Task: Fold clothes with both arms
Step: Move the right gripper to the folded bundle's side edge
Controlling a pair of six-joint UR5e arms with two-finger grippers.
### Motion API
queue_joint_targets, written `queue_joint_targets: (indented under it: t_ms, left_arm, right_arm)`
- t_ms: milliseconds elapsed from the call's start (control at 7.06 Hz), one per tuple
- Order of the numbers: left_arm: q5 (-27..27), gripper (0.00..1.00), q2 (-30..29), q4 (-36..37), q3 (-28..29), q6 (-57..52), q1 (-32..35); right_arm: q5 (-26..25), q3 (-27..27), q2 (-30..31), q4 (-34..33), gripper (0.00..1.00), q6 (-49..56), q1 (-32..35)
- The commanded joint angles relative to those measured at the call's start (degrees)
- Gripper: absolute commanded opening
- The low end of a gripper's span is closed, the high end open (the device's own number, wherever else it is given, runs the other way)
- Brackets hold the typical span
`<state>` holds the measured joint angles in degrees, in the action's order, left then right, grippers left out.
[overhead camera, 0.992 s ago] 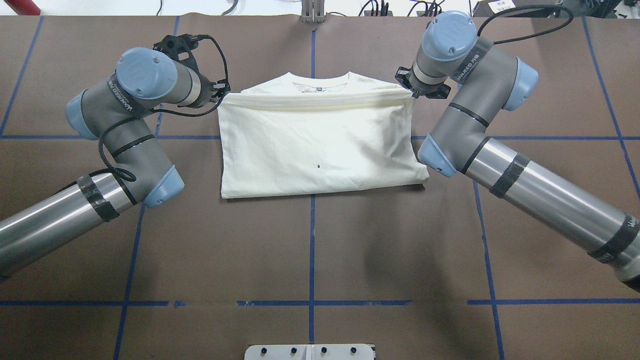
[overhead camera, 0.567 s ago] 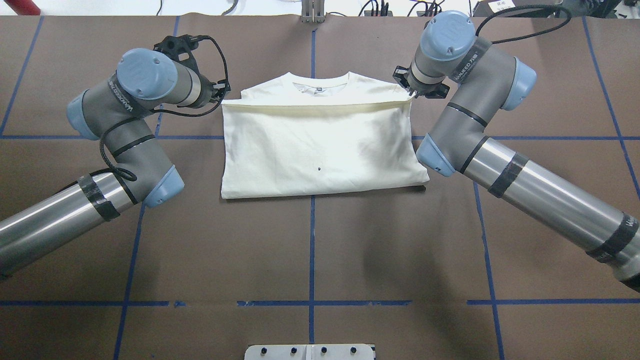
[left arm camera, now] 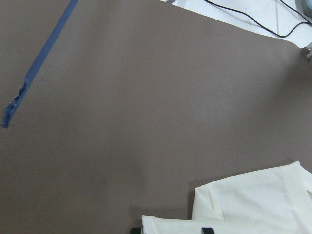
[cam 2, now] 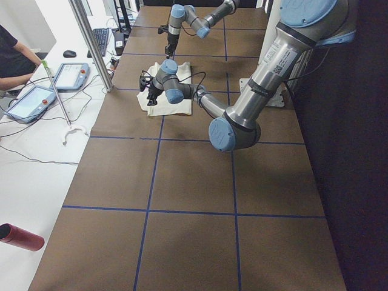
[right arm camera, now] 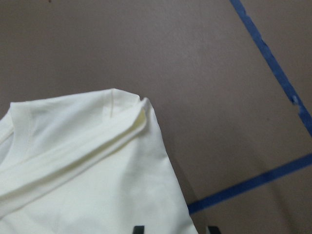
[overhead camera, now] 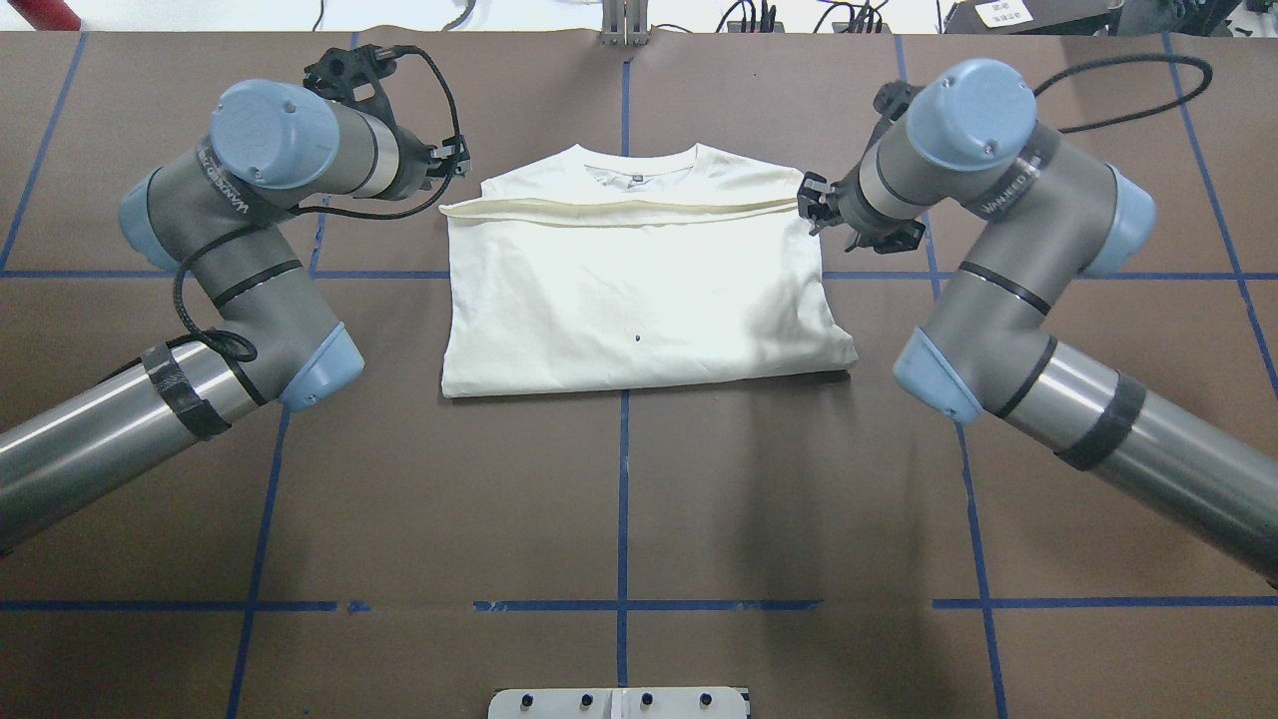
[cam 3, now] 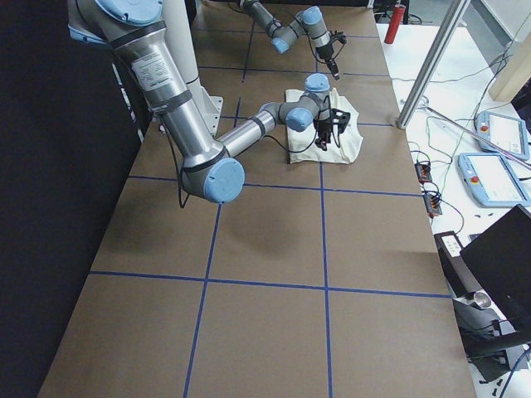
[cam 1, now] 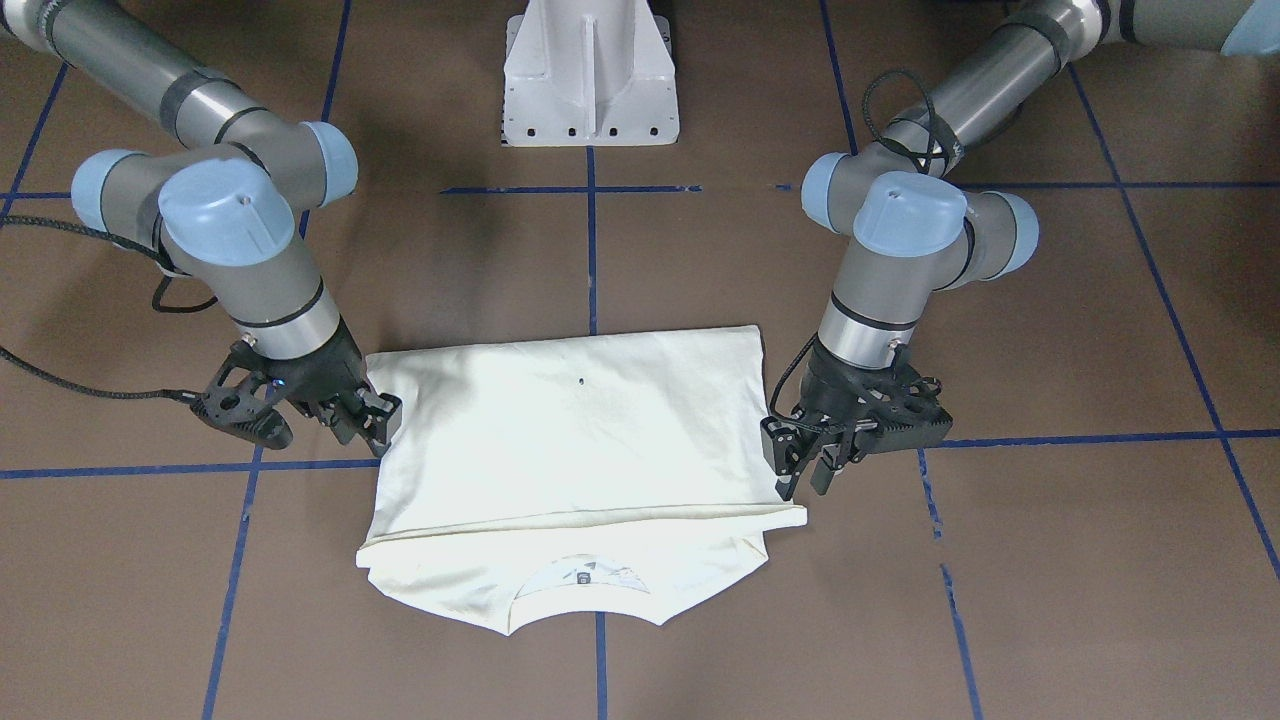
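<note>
A cream shirt (overhead camera: 639, 290) is laid flat on the brown table (overhead camera: 619, 499), which is crossed by blue tape lines (overhead camera: 623, 479). It has been folded up, and its collar (overhead camera: 639, 165) is left showing. The shirt is flanked by the left arm (overhead camera: 240, 210) and the right arm (overhead camera: 1008, 230). A white base (cam 1: 590, 70) is seen well apart from the shirt. The left gripper (cam 1: 805, 470) is held just beside one corner of the shirt's hem (overhead camera: 619, 210), jaws spread, nothing pinched. The right gripper (cam 1: 368, 420) is held over the shirt's opposite side edge, jaws likewise spread.

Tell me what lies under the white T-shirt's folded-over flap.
Under the flap lies the shirt's own upper part; only the collar strip shows past the fold. The rest of it, and the table beneath, are covered.
</note>
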<state>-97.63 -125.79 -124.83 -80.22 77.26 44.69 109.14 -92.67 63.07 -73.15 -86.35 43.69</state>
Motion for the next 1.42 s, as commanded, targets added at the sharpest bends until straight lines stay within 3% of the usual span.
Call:
queue_joint_targets:
  t_ms: [0, 709, 1134, 1275]
  left_arm:
    - [0.16, 0.49, 0.28, -0.06, -0.64, -0.18, 1.01]
    - [1.47, 0.49, 0.99, 0.11, -1.34, 0.26, 1.01]
    - [1.57, 0.49, 0.9, 0.11, -1.52, 0.43, 1.01]
    - [1.57, 0.49, 0.99, 0.11, -1.52, 0.43, 1.01]
  right_arm:
    - [0.37, -7.42, 6.88, 0.12, 0.61, -7.85, -5.17]
    - [-3.58, -4.81, 6.72, 0.03, 0.59, -8.14, -6.86]
    - [-3.67, -3.84, 6.63, 0.03, 0.53, -8.22, -7.48]
    - [-3.58, -3.84, 6.8, 0.03, 0.29, -8.31, -7.48]
